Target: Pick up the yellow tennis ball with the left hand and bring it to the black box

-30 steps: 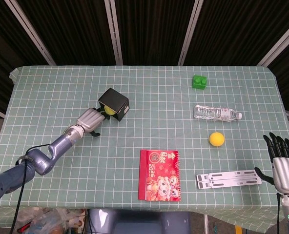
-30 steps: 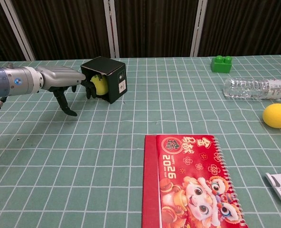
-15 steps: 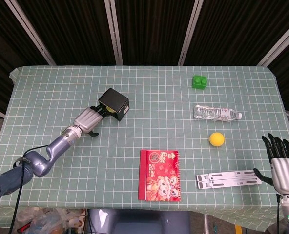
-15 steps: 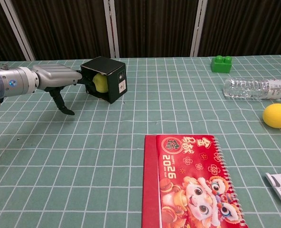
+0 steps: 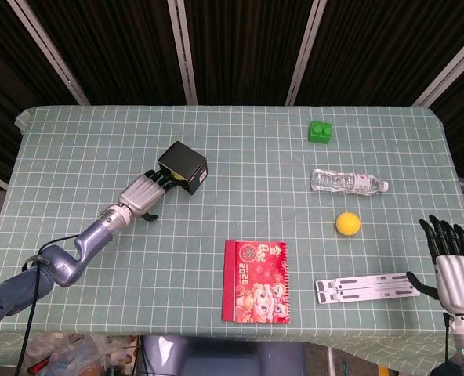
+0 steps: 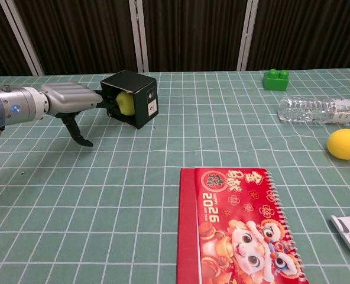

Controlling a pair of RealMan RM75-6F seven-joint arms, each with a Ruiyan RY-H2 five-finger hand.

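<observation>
The black box (image 5: 183, 166) lies on its side at the table's left middle, its opening turned toward my left hand (image 5: 142, 194). In the chest view the yellow tennis ball (image 6: 125, 102) sits inside the opening of the black box (image 6: 135, 97). My left hand (image 6: 74, 99) is just left of the box, with its fingers stretched toward the opening and the thumb hanging down, apart from the ball. From the head view the ball is mostly hidden by the box. My right hand (image 5: 451, 262) hovers at the table's near right corner, fingers spread and empty.
On the right side are a green brick (image 5: 320, 131), a clear water bottle (image 5: 348, 182) lying down, and a yellow-orange ball (image 5: 347, 224). A red calendar (image 5: 256, 280) lies front centre and a white folding stand (image 5: 365, 287) to its right.
The ball is still in the box opening. The fingers straightened and the hand drew back slightly to the left. The right hand barely moved.
</observation>
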